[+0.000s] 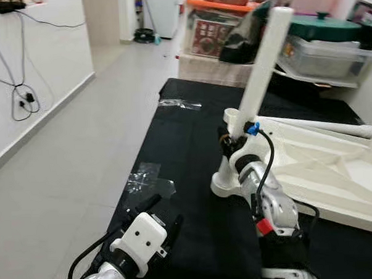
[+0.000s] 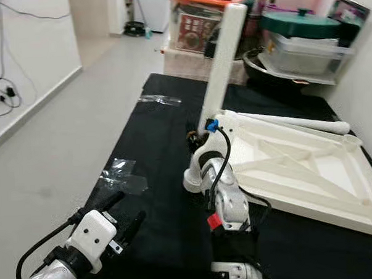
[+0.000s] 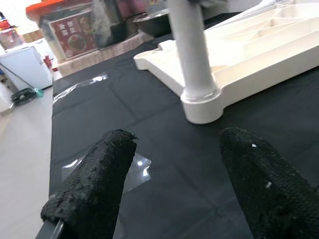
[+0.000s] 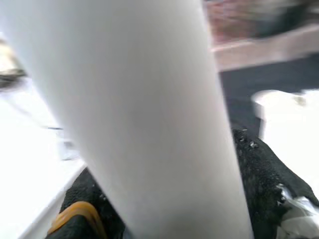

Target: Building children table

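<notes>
right gripper [image 1: 230, 139] around table leg [image 1: 264, 67]

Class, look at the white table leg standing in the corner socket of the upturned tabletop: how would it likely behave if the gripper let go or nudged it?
The white leg looks rigid, probably hollow plastic, so light. It leans in the corner socket with the right gripper shut on it, so it may tip if released. Being round, like the spare leg lying across the tabletop, it would probably roll.

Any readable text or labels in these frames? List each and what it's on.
None readable.
Red label on the box under the orange lid: print too blurred.
Table top, leg, both hands: no markings seen.
</notes>
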Robot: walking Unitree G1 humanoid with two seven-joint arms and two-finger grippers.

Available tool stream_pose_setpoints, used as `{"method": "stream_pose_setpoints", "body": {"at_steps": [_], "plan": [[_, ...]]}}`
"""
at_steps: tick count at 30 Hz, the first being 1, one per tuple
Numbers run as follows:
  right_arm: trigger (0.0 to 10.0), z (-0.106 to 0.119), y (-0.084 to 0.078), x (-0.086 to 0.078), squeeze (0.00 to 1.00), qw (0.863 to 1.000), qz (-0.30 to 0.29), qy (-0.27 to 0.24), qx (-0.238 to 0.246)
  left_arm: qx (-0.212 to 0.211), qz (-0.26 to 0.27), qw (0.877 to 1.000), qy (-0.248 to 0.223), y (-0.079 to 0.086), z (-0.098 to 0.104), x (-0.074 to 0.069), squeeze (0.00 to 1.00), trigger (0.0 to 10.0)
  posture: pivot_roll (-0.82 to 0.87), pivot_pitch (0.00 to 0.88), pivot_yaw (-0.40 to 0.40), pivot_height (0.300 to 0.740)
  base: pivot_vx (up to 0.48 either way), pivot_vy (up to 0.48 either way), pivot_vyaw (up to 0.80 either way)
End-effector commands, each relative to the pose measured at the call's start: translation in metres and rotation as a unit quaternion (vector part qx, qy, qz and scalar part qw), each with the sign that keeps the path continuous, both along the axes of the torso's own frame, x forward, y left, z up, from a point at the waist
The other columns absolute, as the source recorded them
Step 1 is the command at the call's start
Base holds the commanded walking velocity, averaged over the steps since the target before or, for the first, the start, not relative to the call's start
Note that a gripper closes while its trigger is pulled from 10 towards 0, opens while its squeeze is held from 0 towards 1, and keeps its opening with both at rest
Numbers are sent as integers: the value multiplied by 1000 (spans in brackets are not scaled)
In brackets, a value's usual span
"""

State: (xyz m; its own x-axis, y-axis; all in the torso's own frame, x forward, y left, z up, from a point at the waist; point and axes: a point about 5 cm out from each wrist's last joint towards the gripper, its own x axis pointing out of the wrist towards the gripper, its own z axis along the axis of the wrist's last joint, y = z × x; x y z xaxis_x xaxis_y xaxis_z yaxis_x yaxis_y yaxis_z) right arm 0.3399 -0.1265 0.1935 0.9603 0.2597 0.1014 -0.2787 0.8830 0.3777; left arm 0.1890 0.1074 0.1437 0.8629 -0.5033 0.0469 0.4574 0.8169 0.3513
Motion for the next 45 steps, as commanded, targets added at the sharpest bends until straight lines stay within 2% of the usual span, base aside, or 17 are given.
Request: {"method": "stream_pose_setpoints", "body": {"at_steps": [1, 5, 6, 7, 11, 16, 17, 19, 22, 25, 28, 31, 33, 34, 35, 38, 45], "plan": [[10000, 6, 13, -3, 0, 992, 121, -18, 25, 6, -2, 1000, 4, -1, -3, 0, 0, 10000, 120, 0, -144, 740, 0, 0, 0], [10000, 5, 11, -19, 0, 955, 293, -30, 12, 7, -3, 1000, 3, -1, -3, 0, 0, 10000, 122, 0, -145, 740, 0, 0, 0], [10000, 4, 9, -30, 0, 925, 377, -40, -4, 7, -3, 1000, 3, -1, -3, 0, 0, 10000, 124, 0, -147, 740, 0, 0, 0], [10000, 4, 9, -30, 0, 925, 377, -40, -4, 7, -3, 1000, 3, -1, -3, 0, 0, 10000, 124, 0, -147, 740, 0, 0, 0], [10000, 0, 10, -49, 0, 865, 497, -47, -50, 7, 0, 1000, 1, 0, -2, 1, 0, 10000, 127, 0, -148, 740, 0, 0, 0], [8745, -4, 12, -51, 0, 845, 529, -46, -67, 8, -1, 1000, 2, 0, -2, 0, 0, 10000, 128, 0, -147, 740, 0, 0, 0], [0, -9, 13, -44, 0, 857, 504, -38, -95, 8, 0, 1000, 2, 0, -2, 0, 0, 10000, 129, 0, -147, 740, 0, 0, 0], [0, -13, 14, -39, 0, 866, 486, -33, -117, 8, 0, 1000, 2, 1, -2, 0, 0, 10000, 129, 0, -146, 740, 0, 0, 0], [0, -14, 8, -13, 0, 921, 355, -24, -158, 8, 0, 1000, 2, 1, -2, 0, 0, 10000, 127, 2, -145, 740, 0, 0, 0], [0, -11, 1, 0, 0, 950, 266, -20, -163, 8, 0, 1000, 2, 1, -2, 0, 0, 10000, 125, 3, -146, 740, 0, 0, 0], [0, -9, -3, 6, 0, 961, 227, -18, -159, 8, -1, 1000, 2, 1, -2, 0, 0, 10000, 125, 3, -146, 740, 0, 0, 0], [0, -10, -18, 15, 0, 991, 49, 30, -117, 7, -1, 1000, 3, 1, -3, 0, 0, 10000, 120, 2, -144, 740, 0, 0, 0], [0, -15, -30, 12, 0, 987, -93, 66, -109, 7, -2, 1000, 4, 0, -3, 0, 0, 10000, 120, 1, -142, 740, 0, 0, 0], [0, -15, -30, 12, 0, 987, -93, 66, -109, 7, -2, 1000, 4, 0, -3, 0, 0, 10000, 120, 1, -142, 740, 0, 0, 0], [0, -14, -43, 2, 0, 970, -202, 73, -111, 7, -2, 1000, 4, 0, -3, 0, 0, 10000, 121, 1, -145, 740, 0, 0, 0], [0, -15, -51, -11, 0, 941, -308, 87, -109, 8, -3, 1000, 3, 0, -3, 0, 0, 10000, 117, 4, -143, 740, 0, 0, 0], [980, -24, -16, -18, 0, 949, -274, 118, -101, 13, 3, 1000, 1, 4, -3, 1, 0, 10000, 122, 6, -146, 740, 0, 0, 0]]}}
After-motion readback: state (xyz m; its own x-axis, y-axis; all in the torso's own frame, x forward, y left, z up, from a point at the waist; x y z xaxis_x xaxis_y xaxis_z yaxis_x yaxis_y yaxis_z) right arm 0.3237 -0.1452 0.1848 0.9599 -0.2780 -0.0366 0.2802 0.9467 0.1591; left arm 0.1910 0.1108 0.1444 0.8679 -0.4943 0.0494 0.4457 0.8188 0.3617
